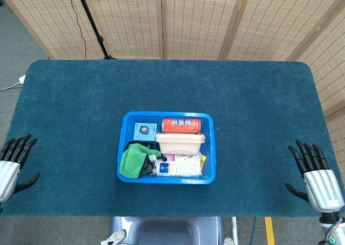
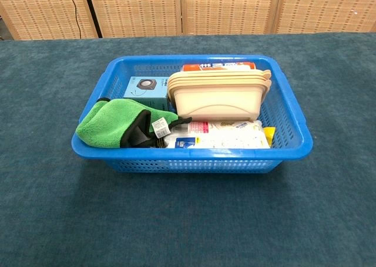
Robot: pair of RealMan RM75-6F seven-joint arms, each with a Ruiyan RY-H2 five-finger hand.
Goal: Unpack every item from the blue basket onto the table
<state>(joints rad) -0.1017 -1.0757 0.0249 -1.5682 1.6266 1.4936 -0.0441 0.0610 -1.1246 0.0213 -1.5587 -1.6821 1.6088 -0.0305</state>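
Blue plastic mesh basket sits packed between our hands. Left hand and right hand lie well apart from it, fingers spread, holding nothing.

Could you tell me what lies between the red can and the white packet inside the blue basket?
The beige lidded container lies between the red can and the white packet in the blue basket; the head view shows it best.

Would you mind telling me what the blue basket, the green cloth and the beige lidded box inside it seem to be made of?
The blue perforated basket looks like moulded rigid plastic: slotted walls, a smooth rim. The green cloth with black trim seems a soft fleecy fabric, perhaps microfibre, judging by its fuzzy, crumpled surface. The beige lidded box appears to be matte plastic, though a fibre-blend material cannot be ruled out.
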